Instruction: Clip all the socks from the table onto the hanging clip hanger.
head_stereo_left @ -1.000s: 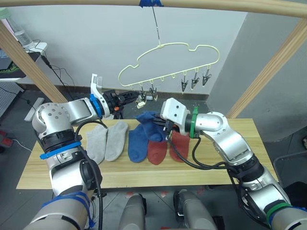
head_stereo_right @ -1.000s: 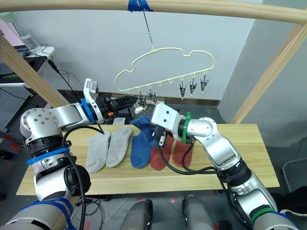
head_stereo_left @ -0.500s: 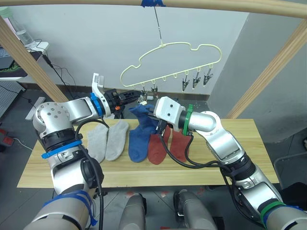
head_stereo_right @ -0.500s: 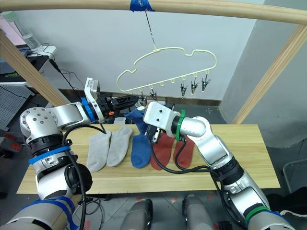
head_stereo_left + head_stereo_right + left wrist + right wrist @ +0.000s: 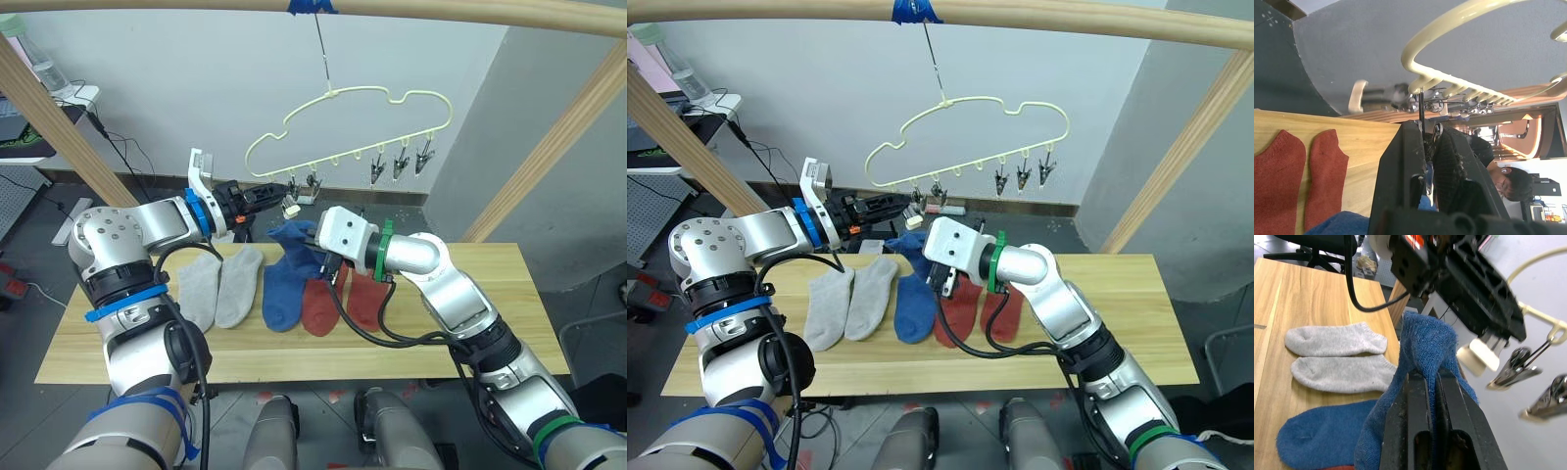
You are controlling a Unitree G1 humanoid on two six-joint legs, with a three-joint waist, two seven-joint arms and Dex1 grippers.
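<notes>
Now right gripper [image 5: 942,266] clenched on blue sock [image 5: 921,248], left gripper [image 5: 277,194] squeezing a clip [image 5: 291,208]; feed cuff squarely between clip's teeth

The clip hanger [image 5: 348,122] hangs over the table's [image 5: 509,294] far edge. On the table, five socks lie in a row: two [image 5: 217,284] left, one [image 5: 281,290] in the middle, two [image 5: 343,300] right. The right gripper [image 5: 1431,382] holds a sixth sock [image 5: 298,240] above the row's far side, just right of the left gripper [image 5: 269,192].
</notes>
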